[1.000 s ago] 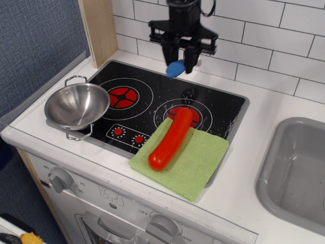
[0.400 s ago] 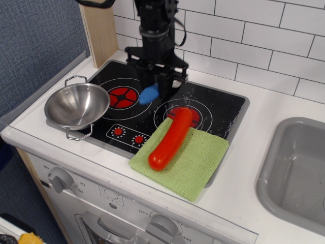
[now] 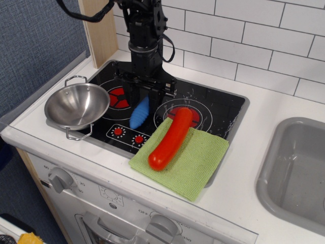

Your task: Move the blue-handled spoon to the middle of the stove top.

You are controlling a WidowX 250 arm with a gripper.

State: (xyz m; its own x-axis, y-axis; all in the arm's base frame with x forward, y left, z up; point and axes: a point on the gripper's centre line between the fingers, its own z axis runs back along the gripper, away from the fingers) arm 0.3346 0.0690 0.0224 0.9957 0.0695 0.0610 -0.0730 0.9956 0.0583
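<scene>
The blue-handled spoon (image 3: 138, 114) hangs tilted from my gripper (image 3: 144, 97), and its blue handle points down and forward to the black stove top (image 3: 216, 107). The handle's tip is at or just above the glass, between the two red burners and behind the small red knobs. The spoon's silver bowl is hidden between the fingers. My gripper stands upright over the middle of the stove top and is shut on the spoon's upper end.
A steel pot (image 3: 76, 105) sits on the stove's left edge. A long red sausage-shaped object (image 3: 171, 137) lies on a green cloth (image 3: 195, 160) over the right burner and front rim. A grey sink (image 3: 297, 173) is at the right, with a tiled wall behind.
My gripper has moved left and forward from the stove's back edge to its middle. It has lowered the spoon, so the blue handle now reaches down to the glass.
</scene>
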